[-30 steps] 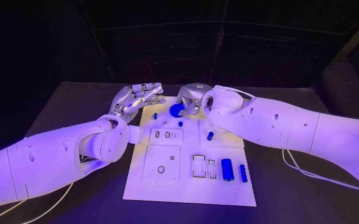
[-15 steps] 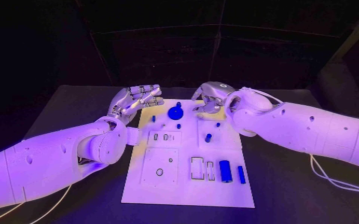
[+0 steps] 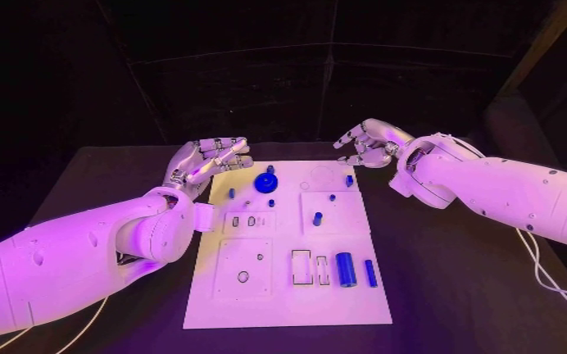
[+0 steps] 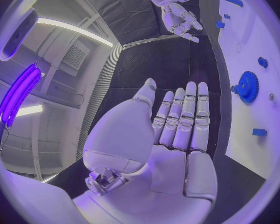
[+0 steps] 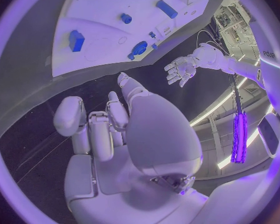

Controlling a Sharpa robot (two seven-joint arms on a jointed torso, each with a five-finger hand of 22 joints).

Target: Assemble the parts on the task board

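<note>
right hand [image 3: 369, 142] pulled off gear [image 3: 266, 182] to board's [image 3: 283, 305] 1 o'clock; fingers loosely curled, empty | left hand [image 3: 213, 157] 11 o'clock, fingers straight, empty

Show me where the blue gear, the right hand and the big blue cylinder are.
blue gear [image 3: 266, 183], head view, centre of its disc
right hand [image 3: 369, 142], head view, middle of the hand
big blue cylinder [image 3: 347, 270], head view, middle of its body

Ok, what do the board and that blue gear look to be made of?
Board: probably matte plastic, possibly printed; white, flat, with crisp cut-out recesses and no glare. Gear: likely moulded or printed plastic; uniform solid blue, toothed rim, dull sheen. Neither looks metallic, though the coloured light leaves the finish uncertain.
</note>
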